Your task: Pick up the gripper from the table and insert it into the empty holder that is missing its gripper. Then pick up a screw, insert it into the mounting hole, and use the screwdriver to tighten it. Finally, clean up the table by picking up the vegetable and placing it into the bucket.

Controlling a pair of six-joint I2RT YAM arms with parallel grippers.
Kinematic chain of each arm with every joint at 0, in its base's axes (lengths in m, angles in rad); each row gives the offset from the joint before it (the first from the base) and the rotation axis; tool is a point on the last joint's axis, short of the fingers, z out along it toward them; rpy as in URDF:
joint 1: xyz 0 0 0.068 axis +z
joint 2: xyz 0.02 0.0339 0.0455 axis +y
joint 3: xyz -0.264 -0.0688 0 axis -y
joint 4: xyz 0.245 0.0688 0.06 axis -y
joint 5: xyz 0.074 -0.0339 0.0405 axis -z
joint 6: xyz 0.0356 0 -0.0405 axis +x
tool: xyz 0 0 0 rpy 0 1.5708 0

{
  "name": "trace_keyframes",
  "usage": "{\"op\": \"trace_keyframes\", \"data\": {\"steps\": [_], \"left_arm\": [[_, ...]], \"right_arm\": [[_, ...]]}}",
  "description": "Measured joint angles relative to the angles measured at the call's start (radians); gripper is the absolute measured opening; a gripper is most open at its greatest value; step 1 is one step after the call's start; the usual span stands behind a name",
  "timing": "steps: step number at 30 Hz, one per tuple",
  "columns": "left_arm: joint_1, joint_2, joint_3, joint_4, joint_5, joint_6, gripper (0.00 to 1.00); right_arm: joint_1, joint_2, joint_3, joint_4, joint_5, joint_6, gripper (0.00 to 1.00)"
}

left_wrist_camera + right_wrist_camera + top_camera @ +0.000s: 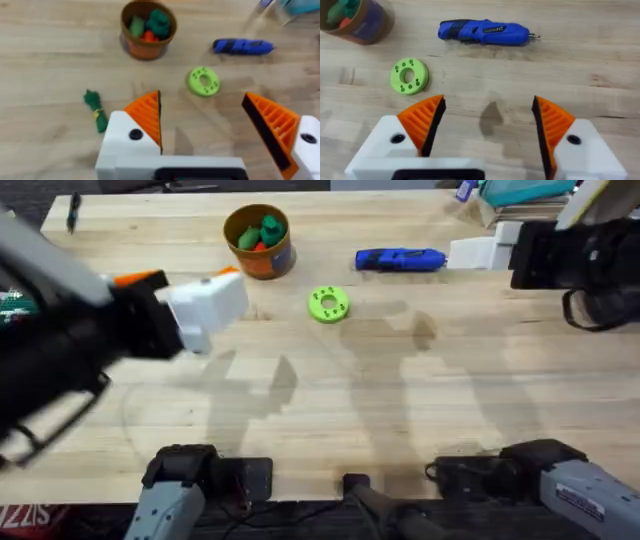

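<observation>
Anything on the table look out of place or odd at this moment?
One thing: the green toy vegetable lies loose on the bare table, apart from the orange bucket, which already holds other toy pieces. The blue screwdriver and green ring disc lie flat, nothing spilled.

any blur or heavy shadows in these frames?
Overhead: left arm looms large and blurred; soft arm shadows cross the table. Left wrist: mildly soft throughout, blue screwdriver smeared. Right wrist: sharpest, faint shadow between the open fingers.
</observation>
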Motion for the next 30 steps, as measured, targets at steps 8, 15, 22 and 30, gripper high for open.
{"op": "trace_keyframes", "data": {"steps": [8,15,22,30], "left_arm": [[0.0,0.331,0.336,-0.236,-0.095,0.151,0.985],[0.0,0.444,0.353,-0.248,-0.185,0.185,0.985],[0.019,0.61,0.353,-0.323,-0.29,0.114,0.985],[0.084,0.849,0.353,-0.334,-0.368,0.0,0.985]], "right_arm": [[0.0,0.0,0.0,-0.002,0.0,0.007,0.994],[0.0,0.0,0.0,-0.024,0.0,0.007,0.994],[0.0,0.0,0.0,-0.024,0.0,0.007,0.994],[0.0,0.0,0.0,-0.024,0.0,0.008,0.994]]}}
